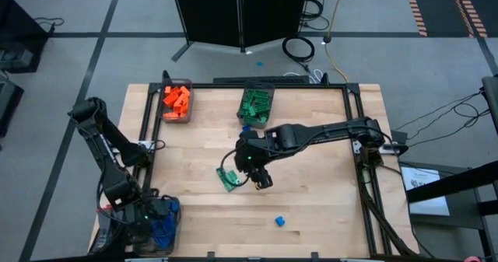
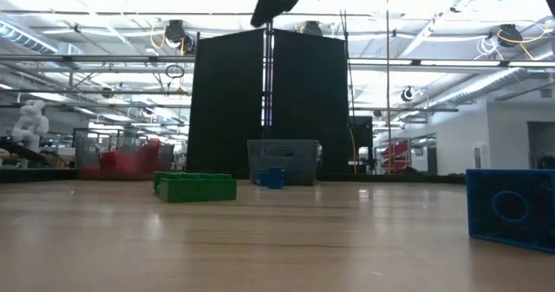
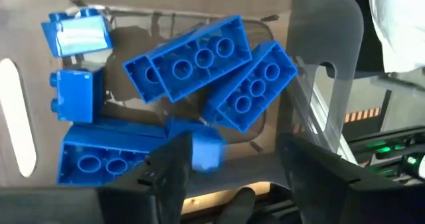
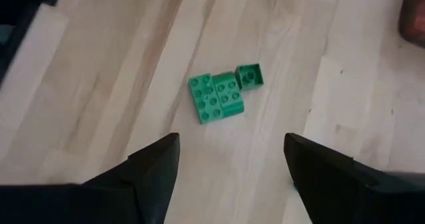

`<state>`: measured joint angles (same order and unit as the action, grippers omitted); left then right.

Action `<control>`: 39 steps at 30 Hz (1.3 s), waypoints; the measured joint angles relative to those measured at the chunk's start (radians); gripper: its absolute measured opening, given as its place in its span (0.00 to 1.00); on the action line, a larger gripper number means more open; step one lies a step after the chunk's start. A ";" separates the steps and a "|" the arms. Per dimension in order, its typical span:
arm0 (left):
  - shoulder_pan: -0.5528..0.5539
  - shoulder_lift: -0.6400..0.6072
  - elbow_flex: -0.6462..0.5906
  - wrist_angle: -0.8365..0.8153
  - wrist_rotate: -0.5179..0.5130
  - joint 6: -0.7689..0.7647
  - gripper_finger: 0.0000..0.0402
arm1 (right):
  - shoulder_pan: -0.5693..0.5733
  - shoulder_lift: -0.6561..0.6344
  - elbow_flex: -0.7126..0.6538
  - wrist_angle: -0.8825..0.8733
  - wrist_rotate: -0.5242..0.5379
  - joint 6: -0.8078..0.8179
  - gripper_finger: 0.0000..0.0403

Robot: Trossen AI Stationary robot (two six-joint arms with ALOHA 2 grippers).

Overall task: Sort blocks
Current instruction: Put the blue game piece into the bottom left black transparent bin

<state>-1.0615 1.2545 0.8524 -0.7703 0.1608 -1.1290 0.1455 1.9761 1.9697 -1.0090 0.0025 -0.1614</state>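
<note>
A small cluster of green blocks (image 4: 219, 96) lies on the table (image 1: 311, 184), below and a little to one side of the right jaws (image 4: 229, 159), which stand open and empty above the table. One blue block (image 1: 279, 221) sits alone, well apart from both jaws. Blue blocks (image 3: 199, 68) fill a bin (image 1: 172, 232) under the left jaws (image 3: 229, 164); these are parted, a small blue block (image 3: 206, 149) between them, not gripped. Orange blocks (image 1: 177, 99) and other green blocks (image 1: 256, 105) lie in far bins.

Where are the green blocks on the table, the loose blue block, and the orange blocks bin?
green blocks (image 4: 218, 96): right wrist view, studded top of the middle block.
loose blue block (image 1: 279, 221): high view, its top face.
orange blocks bin (image 1: 166, 116): high view, near rim.
</note>
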 joint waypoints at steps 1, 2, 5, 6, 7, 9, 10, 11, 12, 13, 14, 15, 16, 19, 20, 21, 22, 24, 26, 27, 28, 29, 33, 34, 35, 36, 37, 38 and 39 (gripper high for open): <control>0.000 0.000 0.000 0.000 -0.004 0.013 0.57 | -0.007 0.004 0.000 -0.003 0.003 -0.012 0.66; 0.000 0.000 0.000 -0.001 -0.008 0.018 0.58 | -0.016 0.012 -0.003 -0.001 0.005 -0.019 0.66; 0.000 0.000 0.000 -0.001 -0.013 0.018 0.61 | -0.056 0.035 -0.029 0.064 0.027 -0.048 0.66; 0.000 0.000 0.000 -0.002 -0.017 0.013 0.62 | -0.072 0.042 -0.050 0.072 0.039 -0.052 0.66; 0.000 0.000 0.000 -0.002 -0.020 0.006 0.63 | -0.090 0.059 -0.066 0.089 0.048 -0.052 0.66; 0.000 -0.001 -0.001 0.001 -0.023 -0.027 0.64 | -0.128 0.082 -0.100 0.130 0.050 -0.044 0.66; 0.001 -0.004 -0.001 0.001 -0.024 -0.043 0.64 | -0.145 0.100 -0.116 0.117 0.050 -0.038 0.66; 0.003 -0.004 -0.001 0.002 -0.025 -0.055 0.64 | -0.161 0.116 -0.126 0.103 0.051 -0.040 0.66; 0.002 -0.005 -0.001 0.002 -0.027 -0.060 0.64 | -0.175 0.134 -0.130 0.103 0.051 -0.049 0.66; 0.002 -0.006 -0.001 0.001 -0.028 -0.062 0.64 | -0.187 0.151 -0.134 0.111 0.054 -0.063 0.66; 0.002 -0.008 -0.002 0.000 -0.029 -0.062 0.64 | -0.197 0.168 -0.134 0.109 0.053 -0.075 0.66; 0.002 -0.008 -0.002 0.001 -0.032 -0.062 0.64 | -0.204 0.185 -0.135 0.105 0.051 -0.087 0.66; 0.002 -0.008 -0.002 -0.001 -0.037 -0.062 0.64 | -0.210 0.202 -0.135 0.115 0.050 -0.095 0.66; 0.002 -0.006 -0.002 -0.002 -0.053 -0.061 0.64 | -0.224 0.245 -0.135 0.117 0.049 -0.111 0.66; 0.002 -0.006 -0.002 -0.002 -0.062 -0.061 0.64 | -0.228 0.259 -0.135 0.116 0.050 -0.112 0.66; 0.002 -0.006 -0.002 -0.002 -0.072 -0.061 0.64 | -0.233 0.270 -0.135 0.118 0.049 -0.111 0.66; 0.002 -0.006 -0.002 -0.002 -0.079 -0.061 0.64 | -0.238 0.280 -0.135 0.117 0.049 -0.109 0.66; 0.002 -0.006 -0.002 -0.002 -0.091 -0.061 0.64 | -0.249 0.297 -0.135 0.116 0.049 -0.100 0.66; 0.002 -0.006 -0.002 -0.002 -0.095 -0.061 0.64 | -0.259 0.310 -0.135 0.116 0.049 -0.089 0.66; 0.002 -0.006 -0.002 -0.002 -0.097 -0.061 0.64 | -0.264 0.313 -0.135 0.116 0.049 -0.089 0.66; 0.002 -0.006 -0.002 -0.002 -0.101 -0.060 0.64 | -0.268 0.314 -0.135 0.116 0.050 -0.087 0.66; 0.002 -0.006 -0.002 -0.001 -0.107 -0.060 0.64 | -0.272 0.314 -0.135 0.116 0.049 -0.086 0.66; 0.002 -0.006 -0.002 -0.001 -0.120 -0.060 0.64 | -0.283 0.309 -0.135 0.113 0.050 -0.059 0.66; 0.002 -0.006 -0.002 -0.001 -0.126 -0.060 0.64 | -0.285 0.308 -0.135 0.109 0.051 -0.057 0.66; 0.002 -0.006 -0.002 -0.001 -0.134 -0.060 0.64 | -0.288 0.307 -0.135 0.100 0.051 -0.057 0.66; 0.002 -0.006 -0.002 -0.001 -0.141 -0.060 0.64 | -0.290 0.307 -0.135 0.088 0.051 -0.057 0.66; 0.002 -0.006 -0.002 -0.001 -0.147 -0.060 0.64 | -0.292 0.307 -0.135 0.075 0.051 -0.058 0.66; 0.002 -0.006 -0.002 -0.001 -0.152 -0.060 0.64 | -0.293 0.307 -0.135 0.062 0.051 -0.058 0.66; 0.002 -0.006 -0.002 -0.001 -0.157 -0.060 0.64 | -0.294 0.307 -0.135 0.052 0.051 -0.058 0.66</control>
<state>-1.0595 1.2488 0.8509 -0.7716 0.0041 -1.1891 -0.1483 2.2829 1.8343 -0.9566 0.0540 -0.2195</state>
